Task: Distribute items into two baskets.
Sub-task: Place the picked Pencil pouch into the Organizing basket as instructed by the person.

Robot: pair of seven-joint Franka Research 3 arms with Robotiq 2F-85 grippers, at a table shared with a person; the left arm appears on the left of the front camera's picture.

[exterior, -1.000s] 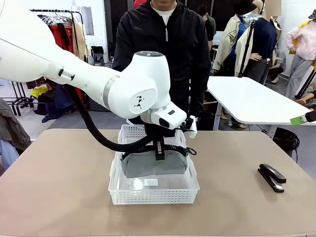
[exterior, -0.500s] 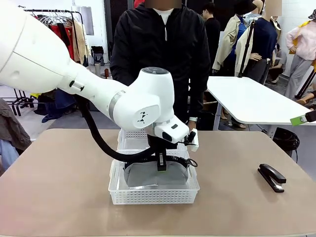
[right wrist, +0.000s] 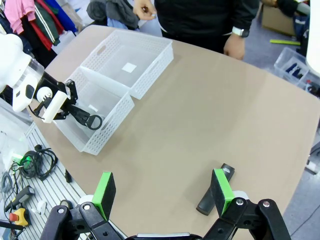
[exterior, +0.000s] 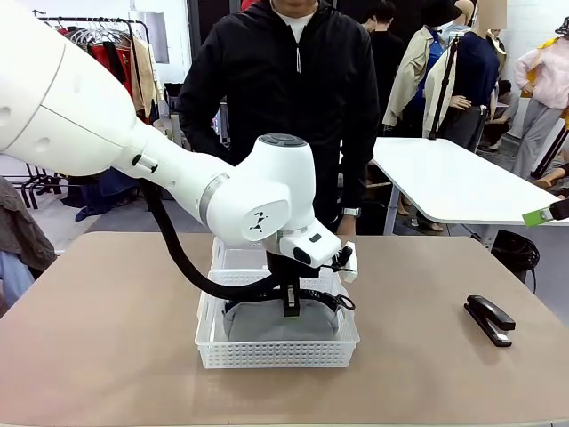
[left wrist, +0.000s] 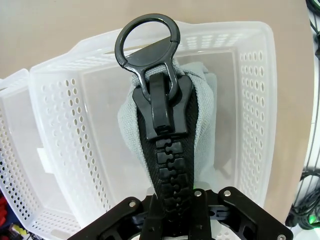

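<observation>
the seemingly limp pouch (left wrist: 202, 115) is being held in a basket (exterior: 267, 356) by its stiffer zipper (left wrist: 167, 150), left gripper (left wrist: 172, 200) clenched there. the right gripper (right wrist: 162, 192) is being held released, empty.

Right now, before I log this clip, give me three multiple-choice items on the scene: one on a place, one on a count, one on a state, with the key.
1. Where does the stapler lie?
A. In a basket.
B. In the person's hand.
C. On the table, outside both baskets.

2. How many white baskets stand on the table?
A. Two.
B. One.
C. Three.

3. What is the left gripper doing?
A. Hanging open.
B. Shut on the zipper of the pouch.
C. Shut on the stapler.

Key:
1 C: it lies on bare tabletop at the robot's right.
2 A: the near basket and the far basket stand one behind the other.
3 B: its jaws clamp the black zipper, with the grey pouch down inside the near basket.
</observation>
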